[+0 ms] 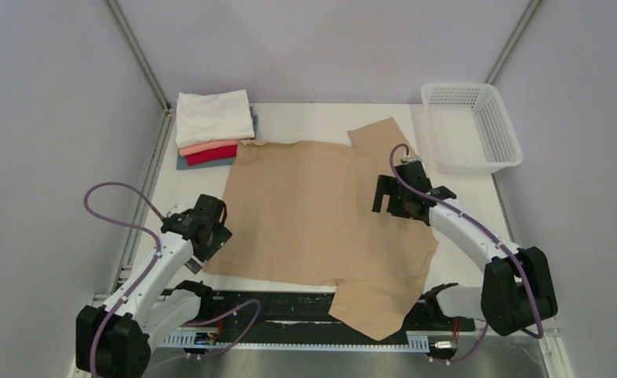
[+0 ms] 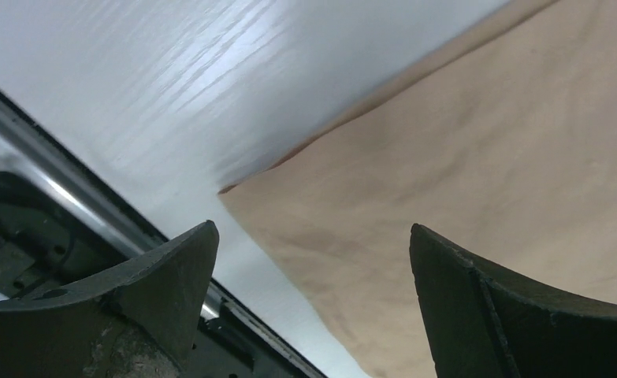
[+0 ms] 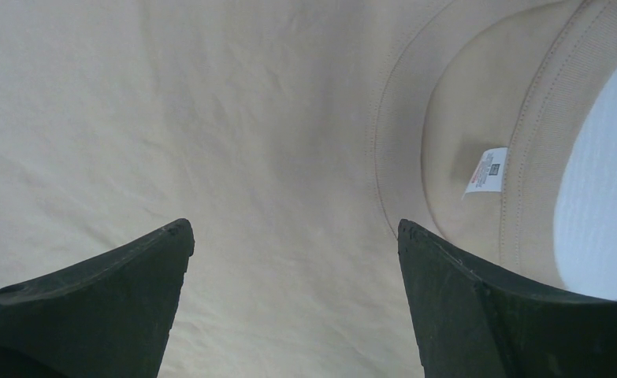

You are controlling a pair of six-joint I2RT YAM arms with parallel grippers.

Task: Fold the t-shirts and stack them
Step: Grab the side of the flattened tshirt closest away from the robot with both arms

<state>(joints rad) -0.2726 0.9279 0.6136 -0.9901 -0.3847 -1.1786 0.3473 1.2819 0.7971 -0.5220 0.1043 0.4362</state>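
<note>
Right hand (parted) over tan tee

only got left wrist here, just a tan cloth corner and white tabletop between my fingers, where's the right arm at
observer: The right gripper hovers open over the tan t-shirt, just beside its collar, holding nothing.
operator: ok, any stack started yet
observer: Yes. At the far left corner a folded white shirt lies on top of a red shirt, and the pile touches the tan t-shirt's far left corner.
operator: and the basket
observer: The mesh basket stands at the far right corner, just past the tan t-shirt's far sleeve.
</note>
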